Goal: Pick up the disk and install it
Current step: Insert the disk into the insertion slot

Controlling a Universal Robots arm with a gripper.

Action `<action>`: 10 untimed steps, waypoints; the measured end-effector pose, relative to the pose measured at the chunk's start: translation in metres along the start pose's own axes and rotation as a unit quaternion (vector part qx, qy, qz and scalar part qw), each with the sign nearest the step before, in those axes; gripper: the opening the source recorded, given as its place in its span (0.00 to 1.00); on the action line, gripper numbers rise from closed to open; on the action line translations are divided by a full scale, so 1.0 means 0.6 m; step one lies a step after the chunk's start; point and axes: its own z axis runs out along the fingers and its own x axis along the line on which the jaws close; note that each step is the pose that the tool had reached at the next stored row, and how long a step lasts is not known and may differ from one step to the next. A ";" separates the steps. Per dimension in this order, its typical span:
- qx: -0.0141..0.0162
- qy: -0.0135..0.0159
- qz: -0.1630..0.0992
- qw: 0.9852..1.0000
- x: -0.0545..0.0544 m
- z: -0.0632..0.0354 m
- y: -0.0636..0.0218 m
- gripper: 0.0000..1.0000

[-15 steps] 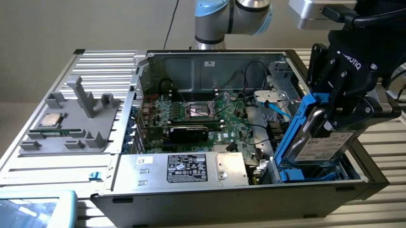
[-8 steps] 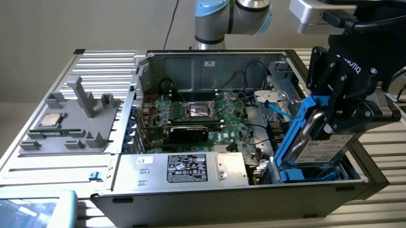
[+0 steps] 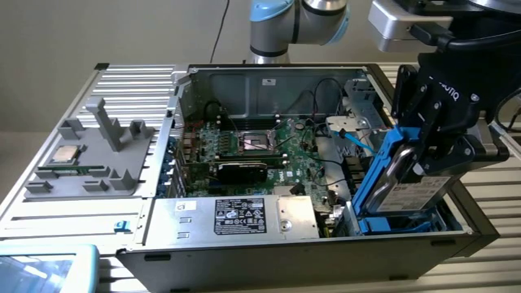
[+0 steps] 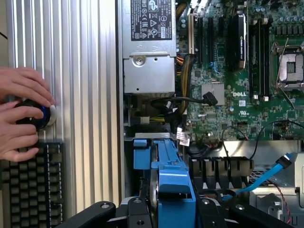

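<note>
Well, from the exterior view's left: a grey fixture on the slatted tabletop carries a small CPU chip; the open computer case shows its silver power supply in front and the motherboard behind; a blue cable runs near the drive bay; at the right the tool is clamped on the disk, which stands on edge, tilted, its lower end at the bay. Seating it should go best with the blue carrier squared to the bay walls, the grip firm, and the cable clear of its edge.
</note>
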 end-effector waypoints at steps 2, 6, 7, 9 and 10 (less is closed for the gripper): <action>0.000 0.000 0.000 1.000 0.000 0.002 0.000 0.37; 0.000 0.000 0.000 1.000 0.000 0.005 0.000 0.37; 0.000 0.000 0.000 1.000 0.000 0.005 0.000 0.37; 0.000 0.000 0.000 1.000 0.000 0.006 0.000 0.37; 0.000 0.000 0.000 1.000 0.000 0.006 0.000 0.37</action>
